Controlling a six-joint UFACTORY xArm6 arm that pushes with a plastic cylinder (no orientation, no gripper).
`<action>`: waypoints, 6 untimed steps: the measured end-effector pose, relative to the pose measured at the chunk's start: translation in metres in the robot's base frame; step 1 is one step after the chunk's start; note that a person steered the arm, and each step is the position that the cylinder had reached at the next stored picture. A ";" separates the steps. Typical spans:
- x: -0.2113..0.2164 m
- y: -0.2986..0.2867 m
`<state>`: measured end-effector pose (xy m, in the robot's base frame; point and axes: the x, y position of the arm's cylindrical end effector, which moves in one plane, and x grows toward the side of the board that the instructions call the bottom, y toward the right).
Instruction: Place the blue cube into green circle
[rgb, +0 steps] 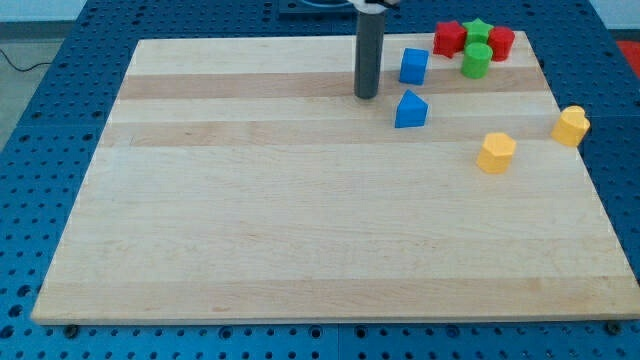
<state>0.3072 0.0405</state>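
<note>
Blue cube (414, 66) sits on the far part of the wooden board (300, 220), just right of my tip (366, 95), with a small gap between them, so the rod stands on the cube's left side and a push from there would send it rightward. The green cylinder (476, 61), which I take to be the task's green circle, lies near on that same side, to the right of the cube and almost level with it. There are no fingers here to open or close; the rod is a plain dark, matte post touching nothing. A second blue block (411, 110), wedge-like though its shape is hard to read, lies nearer and right of the tip. The blocks look like smooth, hard plastic; the board is pale, faintly banded wood.
</note>
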 end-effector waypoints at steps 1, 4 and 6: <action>-0.028 0.033; -0.056 0.096; 0.000 0.031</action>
